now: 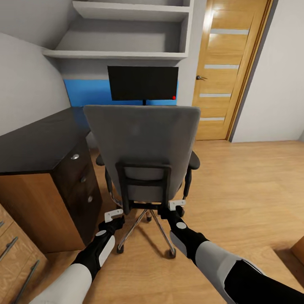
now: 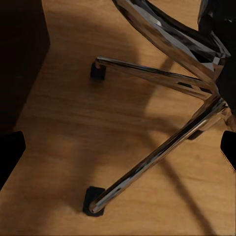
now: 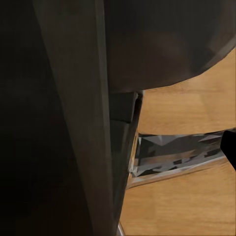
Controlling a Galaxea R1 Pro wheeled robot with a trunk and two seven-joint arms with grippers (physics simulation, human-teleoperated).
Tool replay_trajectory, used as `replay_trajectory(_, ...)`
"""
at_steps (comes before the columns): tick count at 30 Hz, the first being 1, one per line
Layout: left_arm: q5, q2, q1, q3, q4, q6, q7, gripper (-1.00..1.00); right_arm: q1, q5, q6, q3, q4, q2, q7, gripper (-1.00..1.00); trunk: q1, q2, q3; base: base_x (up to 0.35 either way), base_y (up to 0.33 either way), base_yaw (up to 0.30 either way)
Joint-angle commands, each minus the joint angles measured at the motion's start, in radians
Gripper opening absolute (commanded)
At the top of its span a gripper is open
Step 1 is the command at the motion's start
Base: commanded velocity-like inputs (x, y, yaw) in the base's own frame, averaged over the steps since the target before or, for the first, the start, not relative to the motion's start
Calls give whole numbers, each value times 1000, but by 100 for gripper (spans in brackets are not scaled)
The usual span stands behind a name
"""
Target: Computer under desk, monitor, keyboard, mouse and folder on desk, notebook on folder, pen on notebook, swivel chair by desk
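I see the swivel chair [image 1: 141,147] directly in front of me, its grey back turned to me and its chrome base [image 2: 162,147] on the wooden floor [image 1: 253,190]. Beyond it the monitor [image 1: 142,83] stands upright, and the glossy black tabletop [image 1: 38,141] with its drawer unit is at my left. My left gripper [image 1: 113,215] and right gripper [image 1: 176,204] are both at the lower edge of the chair back. I cannot tell how far the fingers are apart or whether they hold anything.
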Motion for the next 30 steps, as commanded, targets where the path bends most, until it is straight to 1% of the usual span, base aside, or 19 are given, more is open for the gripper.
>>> replay_trajectory(1, 4, 1, 0, -3, -3, 4, 5, 100, -1, -6, -5, 6, 0, 0, -6, 100, 0, 0, -1, 313, 0, 0)
replay_trajectory(5, 4, 3, 0, -3, -3, 4, 5, 100, -1, -6, -5, 6, 0, 0, -6, 100, 0, 0, -1, 313, 0, 26)
replay_trajectory(12, 4, 6, 0, -3, -1, 4, 5, 100, -1, -6, -5, 6, 0, 0, -6, 100, 0, 0, -1, 313, 0, 155)
replay_trajectory(28, 4, 8, 0, -3, 0, 4, 4, 100, -1, -6, -5, 5, 1, 0, -6, 100, 0, 0, -1, 309, 0, 7)
replay_trajectory(30, 4, 14, 0, -3, 0, 4, 3, 100, -1, -6, -5, 5, 1, 0, -6, 100, 0, 0, -1, 317, 0, 0)
